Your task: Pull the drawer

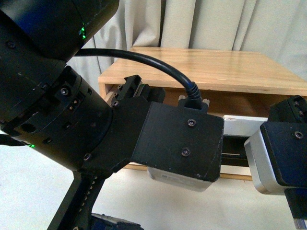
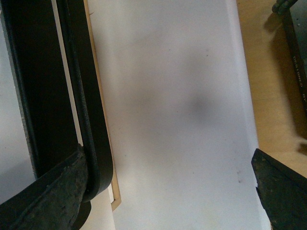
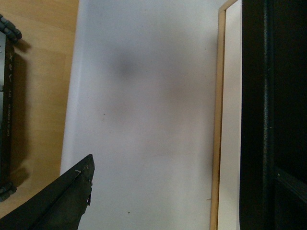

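Pale curtains (image 1: 216, 24) are seen behind a wooden cabinet (image 1: 216, 67). The drawer (image 2: 177, 115) is set under the cabinet's front edge. The left gripper (image 2: 168, 151) is spread wide, one finger (image 2: 48, 201) just beside the black bar handle (image 2: 91, 120). The right gripper (image 3: 177, 163) is likewise spread, clasping nothing.

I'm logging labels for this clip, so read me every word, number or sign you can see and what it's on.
Black object on the wood, left wrist view: pale print along it, too blurred to read.
Black object, right wrist view: faint print, unreadable.
Drawer front: blank. Nothing else carries text.
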You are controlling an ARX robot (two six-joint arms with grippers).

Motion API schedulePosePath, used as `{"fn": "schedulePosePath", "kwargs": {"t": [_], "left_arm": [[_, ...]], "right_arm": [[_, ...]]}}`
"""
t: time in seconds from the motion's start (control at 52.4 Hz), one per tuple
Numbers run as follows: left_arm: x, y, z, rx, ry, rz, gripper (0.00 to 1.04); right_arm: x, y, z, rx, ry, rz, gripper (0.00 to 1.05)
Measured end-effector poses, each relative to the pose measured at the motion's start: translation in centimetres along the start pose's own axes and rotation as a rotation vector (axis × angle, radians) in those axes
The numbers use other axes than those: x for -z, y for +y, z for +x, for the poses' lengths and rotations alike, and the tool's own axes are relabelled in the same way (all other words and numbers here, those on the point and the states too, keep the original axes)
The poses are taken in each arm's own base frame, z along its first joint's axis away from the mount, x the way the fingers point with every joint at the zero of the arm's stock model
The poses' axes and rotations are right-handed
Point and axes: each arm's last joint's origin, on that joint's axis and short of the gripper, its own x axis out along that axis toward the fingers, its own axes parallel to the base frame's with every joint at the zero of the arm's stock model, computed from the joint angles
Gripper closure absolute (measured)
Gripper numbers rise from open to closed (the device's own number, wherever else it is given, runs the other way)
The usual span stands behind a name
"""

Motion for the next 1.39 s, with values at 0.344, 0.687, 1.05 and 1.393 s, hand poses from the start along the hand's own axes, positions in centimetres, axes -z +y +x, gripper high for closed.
{"fn": "schedulePosePath", "kwargs": {"t": [0.344,0.687,1.05,1.393], "left_arm": [[0.1,-0.8,-0.5,-0.040,-0.058,0.009,0.06],[0.3,-0.5,-5.4,-0.287,-0.216,-0.016,0.06],[1.6,-3.3,-9.5,-0.691,-0.264,-0.151,0.06],[4.6,-13.1,-15.9,-1.191,-0.386,-0.806,0.06]], "right_arm": [[-0.2,0.4,-0.6,0.019,-0.035,0.000,0.09],[-0.4,0.0,-4.6,0.209,-0.153,0.035,0.09],[0.6,1.3,-8.7,0.556,-0.220,0.120,0.09],[2.9,7.5,-13.0,1.040,-0.299,0.633,0.09]]}}
